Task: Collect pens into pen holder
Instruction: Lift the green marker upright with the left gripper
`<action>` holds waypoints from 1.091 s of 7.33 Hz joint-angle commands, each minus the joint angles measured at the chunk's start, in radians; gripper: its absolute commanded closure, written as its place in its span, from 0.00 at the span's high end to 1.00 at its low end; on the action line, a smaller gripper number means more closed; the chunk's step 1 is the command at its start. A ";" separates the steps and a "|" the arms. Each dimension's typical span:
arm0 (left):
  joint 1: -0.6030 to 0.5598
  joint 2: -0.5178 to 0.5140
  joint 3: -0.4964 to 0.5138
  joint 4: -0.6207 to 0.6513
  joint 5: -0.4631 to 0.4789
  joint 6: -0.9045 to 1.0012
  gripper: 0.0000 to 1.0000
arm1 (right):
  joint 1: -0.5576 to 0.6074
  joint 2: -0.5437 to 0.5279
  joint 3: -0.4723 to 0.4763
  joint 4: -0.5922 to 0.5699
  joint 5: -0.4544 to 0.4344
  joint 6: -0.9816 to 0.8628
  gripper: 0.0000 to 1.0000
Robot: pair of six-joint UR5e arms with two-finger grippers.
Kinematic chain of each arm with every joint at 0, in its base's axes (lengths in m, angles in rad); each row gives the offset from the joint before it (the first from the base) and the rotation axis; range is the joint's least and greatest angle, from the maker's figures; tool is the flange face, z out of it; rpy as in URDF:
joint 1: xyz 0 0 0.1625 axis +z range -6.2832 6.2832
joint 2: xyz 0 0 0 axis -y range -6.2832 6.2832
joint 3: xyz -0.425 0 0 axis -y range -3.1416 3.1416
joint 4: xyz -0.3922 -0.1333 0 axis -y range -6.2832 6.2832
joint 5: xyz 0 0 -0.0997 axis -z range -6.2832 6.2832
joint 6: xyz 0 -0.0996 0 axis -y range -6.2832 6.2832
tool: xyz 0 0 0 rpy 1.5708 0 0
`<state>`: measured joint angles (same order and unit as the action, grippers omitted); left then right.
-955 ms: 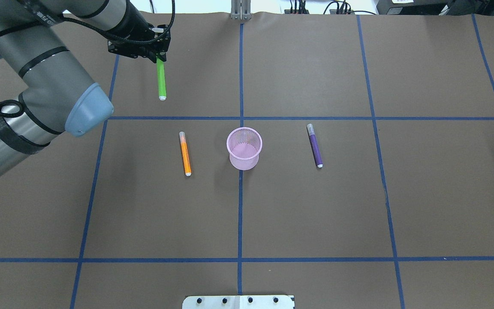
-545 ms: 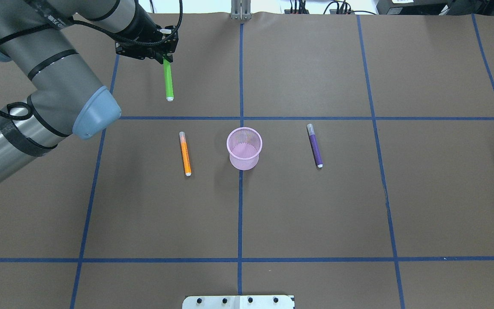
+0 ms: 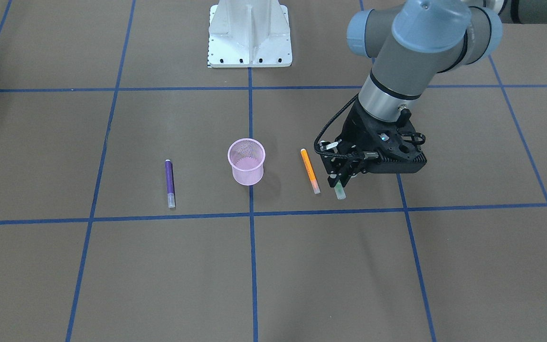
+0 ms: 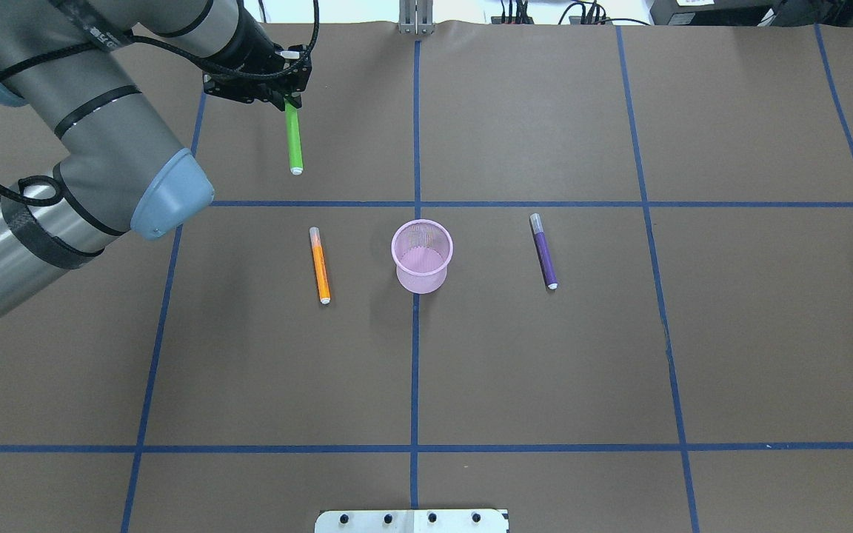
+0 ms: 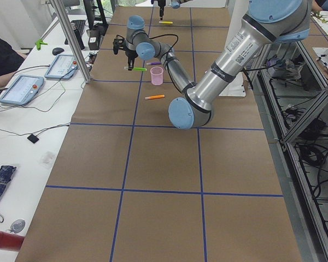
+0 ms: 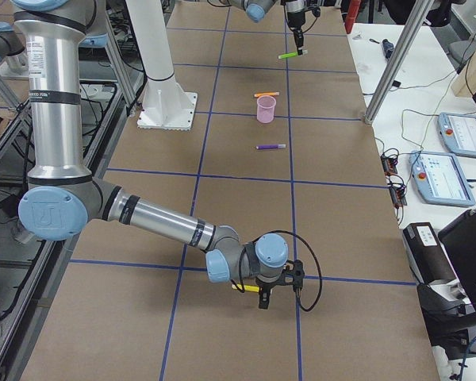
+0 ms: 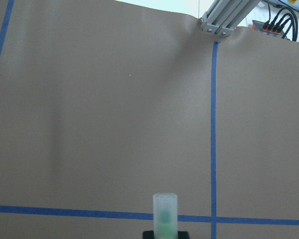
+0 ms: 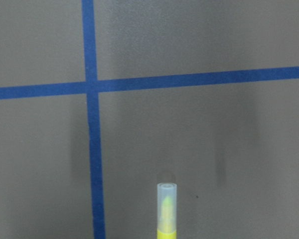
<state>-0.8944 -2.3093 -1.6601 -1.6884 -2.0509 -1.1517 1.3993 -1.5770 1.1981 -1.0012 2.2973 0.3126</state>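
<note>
Left gripper (image 4: 287,100) clamped on the green pen (image 4: 294,144)
I see it held beyond the orange pen (image 4: 320,265), pink pen holder (image 4: 420,280) standing well apart; right gripper (image 6: 263,300) grip I cannot tell

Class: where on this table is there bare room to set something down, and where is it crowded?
Bare: the table's broad stretch between the pen row and the robot's base, and the stretch right of the purple pen, short of the yellow pen. Crowded: the row of orange pen, pen holder and purple pen, and far left, where the left gripper holds the green pen.
</note>
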 commanded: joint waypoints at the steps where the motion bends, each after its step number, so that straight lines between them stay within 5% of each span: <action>1: 0.002 -0.001 0.003 -0.002 0.000 0.001 0.00 | -0.025 0.000 -0.032 0.047 -0.024 0.000 1.00; 4: 0.006 -0.021 0.020 0.001 0.002 0.001 0.00 | -0.057 0.000 -0.037 0.047 -0.021 0.002 0.99; 5: 0.006 -0.021 0.022 0.001 0.002 0.001 0.00 | -0.057 0.000 -0.037 0.047 -0.018 0.002 0.86; 7: 0.006 -0.021 0.020 0.001 0.002 0.001 0.00 | -0.057 0.000 -0.037 0.047 -0.016 0.000 0.29; 8: 0.008 -0.021 0.020 0.001 0.002 0.001 0.00 | -0.057 0.000 -0.037 0.047 -0.016 0.000 0.19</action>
<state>-0.8877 -2.3300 -1.6394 -1.6874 -2.0494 -1.1505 1.3426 -1.5769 1.1613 -0.9541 2.2807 0.3135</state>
